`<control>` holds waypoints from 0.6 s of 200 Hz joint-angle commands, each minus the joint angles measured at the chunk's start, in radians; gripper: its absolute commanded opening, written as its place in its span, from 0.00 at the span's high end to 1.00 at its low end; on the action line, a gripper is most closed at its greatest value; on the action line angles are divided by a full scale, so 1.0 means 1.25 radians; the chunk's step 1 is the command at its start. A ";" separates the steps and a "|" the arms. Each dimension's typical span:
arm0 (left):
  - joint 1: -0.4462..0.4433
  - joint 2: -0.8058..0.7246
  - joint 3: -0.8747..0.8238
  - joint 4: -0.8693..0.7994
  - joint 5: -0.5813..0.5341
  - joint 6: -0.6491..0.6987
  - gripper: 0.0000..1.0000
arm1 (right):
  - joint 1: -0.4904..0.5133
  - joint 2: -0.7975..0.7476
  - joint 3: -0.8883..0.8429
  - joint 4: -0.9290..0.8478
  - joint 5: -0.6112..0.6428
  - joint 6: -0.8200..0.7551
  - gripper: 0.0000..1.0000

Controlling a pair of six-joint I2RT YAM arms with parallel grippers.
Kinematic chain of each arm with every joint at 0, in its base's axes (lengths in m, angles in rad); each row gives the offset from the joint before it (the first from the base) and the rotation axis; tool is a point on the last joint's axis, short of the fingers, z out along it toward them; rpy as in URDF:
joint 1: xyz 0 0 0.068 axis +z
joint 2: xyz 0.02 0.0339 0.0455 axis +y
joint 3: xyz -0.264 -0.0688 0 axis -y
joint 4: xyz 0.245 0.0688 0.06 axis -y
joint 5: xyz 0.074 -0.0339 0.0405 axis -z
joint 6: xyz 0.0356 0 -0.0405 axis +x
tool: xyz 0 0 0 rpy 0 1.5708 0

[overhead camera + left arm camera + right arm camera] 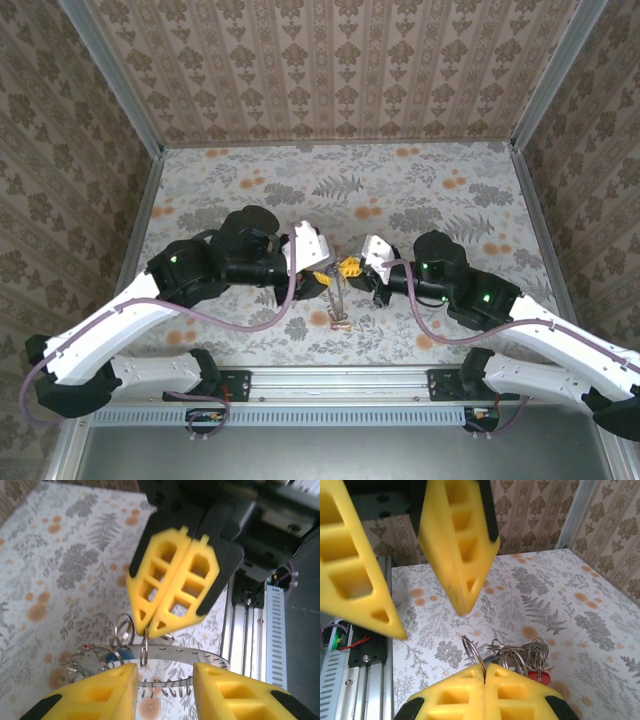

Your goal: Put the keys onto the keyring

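- Over the table point(400, 190), both arms are bent inward.
- right gripper point(148, 629) is clamped on a small split ring point(144, 652).
- left gripper point(165, 675) is parted slightly, nothing held.

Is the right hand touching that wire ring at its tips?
Touching. The right wrist view shows the shut right hand pinching the wire ring, which runs into the seam between its tips.
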 commanded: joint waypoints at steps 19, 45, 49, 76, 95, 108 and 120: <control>-0.009 0.026 0.029 -0.028 -0.026 0.004 0.65 | 0.001 -0.007 0.008 0.040 0.003 -0.022 1.00; -0.009 0.045 0.039 -0.022 -0.029 0.011 0.65 | 0.005 0.000 0.010 0.031 -0.010 -0.029 1.00; -0.009 0.047 0.040 -0.022 -0.029 0.012 0.65 | 0.005 -0.001 0.011 0.029 -0.011 -0.030 1.00; -0.008 0.059 0.038 -0.016 -0.037 0.020 0.68 | 0.007 0.001 0.010 0.031 -0.019 -0.034 1.00; -0.009 0.063 0.035 -0.007 -0.035 0.026 0.70 | 0.008 0.005 0.009 0.033 -0.024 -0.034 1.00; -0.008 0.068 0.033 -0.004 -0.034 0.030 0.73 | 0.009 0.006 0.010 0.032 -0.028 -0.034 1.00; -0.008 0.069 0.029 0.000 -0.032 0.032 0.79 | 0.008 0.007 0.008 0.033 -0.031 -0.035 1.00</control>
